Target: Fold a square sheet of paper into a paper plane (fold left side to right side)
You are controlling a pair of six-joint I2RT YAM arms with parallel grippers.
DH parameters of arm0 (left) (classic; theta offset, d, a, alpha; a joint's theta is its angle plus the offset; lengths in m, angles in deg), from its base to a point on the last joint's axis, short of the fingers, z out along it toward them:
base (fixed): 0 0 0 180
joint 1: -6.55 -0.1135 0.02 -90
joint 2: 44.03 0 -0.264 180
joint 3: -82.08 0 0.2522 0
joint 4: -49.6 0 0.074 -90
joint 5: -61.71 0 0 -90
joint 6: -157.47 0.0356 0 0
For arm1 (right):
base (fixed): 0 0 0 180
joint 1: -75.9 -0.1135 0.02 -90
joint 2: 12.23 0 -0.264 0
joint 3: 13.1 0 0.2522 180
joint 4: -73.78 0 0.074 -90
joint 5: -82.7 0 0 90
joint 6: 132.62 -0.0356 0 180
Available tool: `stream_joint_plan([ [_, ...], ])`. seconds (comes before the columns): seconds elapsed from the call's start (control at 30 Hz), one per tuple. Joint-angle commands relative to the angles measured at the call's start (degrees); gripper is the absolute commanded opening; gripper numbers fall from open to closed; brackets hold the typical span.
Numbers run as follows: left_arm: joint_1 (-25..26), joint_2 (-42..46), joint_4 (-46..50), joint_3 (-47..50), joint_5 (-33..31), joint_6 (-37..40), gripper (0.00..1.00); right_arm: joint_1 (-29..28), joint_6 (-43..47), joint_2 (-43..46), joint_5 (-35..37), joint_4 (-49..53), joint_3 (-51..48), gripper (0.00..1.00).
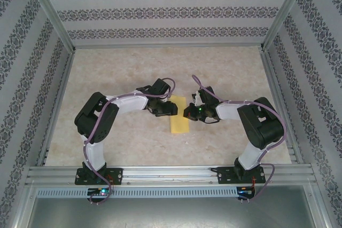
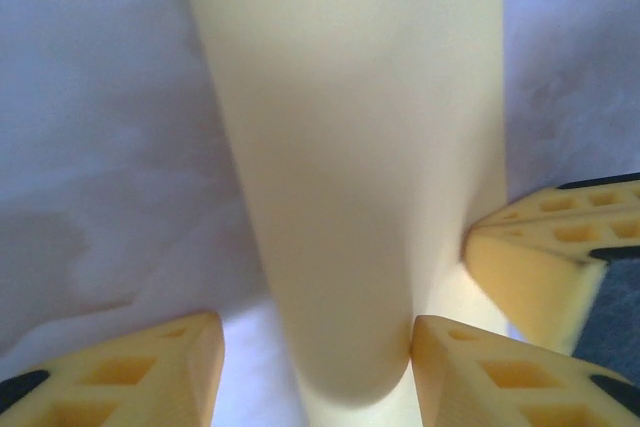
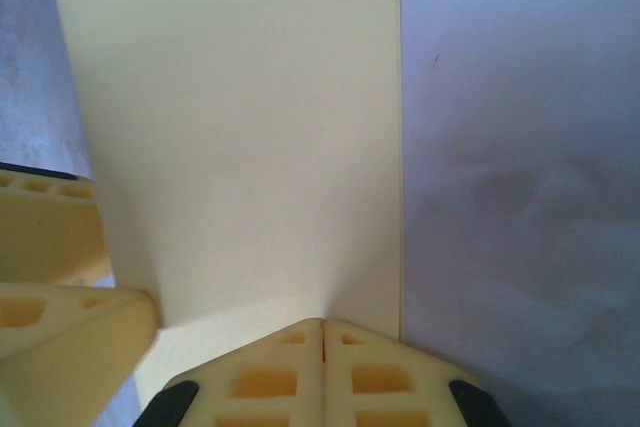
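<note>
Lying between left gripper (image 1: 172, 109) and right gripper (image 1: 187, 114), paper (image 1: 179, 124) seemingly touches both.

A yellow sheet of paper (image 2: 350, 147) ran from the top of the view down to the bottom, its middle bulging up in a smooth rounded curl above a pale, bluish surface (image 2: 100, 147). The left gripper (image 2: 315, 377) stood with its yellow fingers (image 2: 150, 372) spread apart, one clear of the curl on the left, the other touching its lower right side. From the right, the right gripper (image 2: 475, 239) reached in with its tips pressed together on the paper's right edge.
</note>
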Motion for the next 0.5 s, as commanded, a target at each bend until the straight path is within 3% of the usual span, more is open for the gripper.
stream_joint_plan([
  [0.0, -1.34, 5.73, 0.23, 1.67, -4.9, 3.02, 0.55, -0.58, 2.46, -3.2, 5.82, 6.94, -0.94, 0.0],
  [0.17, -1.52, 11.34, -3.43, 3.65, -1.96, 5.38, 0.52, -0.6, 3.37, -2.69, 7.14, 8.67, -0.76, 0.0],
  [0.3, -1.47, 11.68, -10.22, 5.87, 7.11, 4.12, 0.33, -0.58, 3.54, -2.68, 7.58, 9.04, -0.61, 0.0],
  [0.47, -0.19, 7.53, -14.96, 6.27, 14.36, 2.56, 0.2, -0.6, 3.47, -2.95, 7.69, 9.17, -0.41, 0.0],
])
